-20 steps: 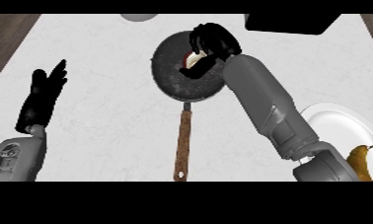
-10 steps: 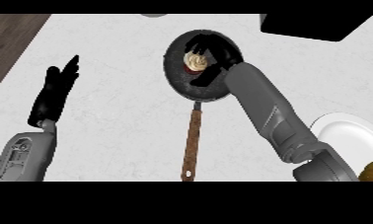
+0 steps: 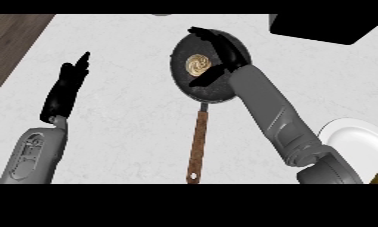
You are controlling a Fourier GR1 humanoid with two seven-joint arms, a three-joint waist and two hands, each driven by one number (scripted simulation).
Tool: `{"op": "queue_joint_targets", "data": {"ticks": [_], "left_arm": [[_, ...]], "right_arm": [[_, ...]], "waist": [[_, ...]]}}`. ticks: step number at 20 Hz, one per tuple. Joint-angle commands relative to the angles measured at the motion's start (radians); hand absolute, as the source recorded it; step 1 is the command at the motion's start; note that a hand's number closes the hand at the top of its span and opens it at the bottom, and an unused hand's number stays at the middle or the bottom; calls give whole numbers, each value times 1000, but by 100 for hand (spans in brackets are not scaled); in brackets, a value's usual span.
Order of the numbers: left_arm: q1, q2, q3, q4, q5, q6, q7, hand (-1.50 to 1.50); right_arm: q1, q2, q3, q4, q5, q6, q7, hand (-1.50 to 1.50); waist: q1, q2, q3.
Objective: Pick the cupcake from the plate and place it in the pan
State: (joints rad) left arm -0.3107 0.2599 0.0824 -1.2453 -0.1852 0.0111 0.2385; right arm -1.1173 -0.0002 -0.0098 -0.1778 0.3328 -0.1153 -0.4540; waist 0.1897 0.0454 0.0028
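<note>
Head view, so going left to right: the left hand point(image 3: 65, 90) rests at 9 o'clock, fingers straight and together, pointing to 12. The pan point(image 3: 184, 78) sits mid-counter, its long axis running 12 to 6 and the wooden handle point(image 3: 196, 143) pointing at 6. The cupcake point(image 3: 198, 64) is in the pan, a bit toward 9 from the middle, swirl facing up. The right hand point(image 3: 230, 62) is spread around it, not pinching it as far as I can see. The white plate point(image 3: 356, 140) is at 4 o'clock.
</note>
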Motion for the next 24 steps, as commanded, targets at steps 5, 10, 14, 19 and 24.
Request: {"op": "queue_joint_targets", "data": {"ticks": [5,10,14,19,24], "left_arm": [[4,-9,2,11,-4,10,10,0],[79,8,44,-1,4,37,-16,0],[105,48,74,-31,32,0,1,0],[113,63,104,-19,42,4,-29,0],[120,34,84,-68,41,13,0,0]], "right_arm": [[-56,0,-75,12,-153,-78,-18,-150],[-66,0,-114,33,-172,-105,-5,-150],[-69,-115,-157,31,-205,-20,-6,-150],[-35,-236,-185,28,-227,101,-42,-150],[-23,-403,-189,45,-224,278,-54,-150]], "waist": [[-25,-7,-1],[-99,-18,-2],[-117,-21,-2],[-140,-25,-2],[-126,-21,0]]}}
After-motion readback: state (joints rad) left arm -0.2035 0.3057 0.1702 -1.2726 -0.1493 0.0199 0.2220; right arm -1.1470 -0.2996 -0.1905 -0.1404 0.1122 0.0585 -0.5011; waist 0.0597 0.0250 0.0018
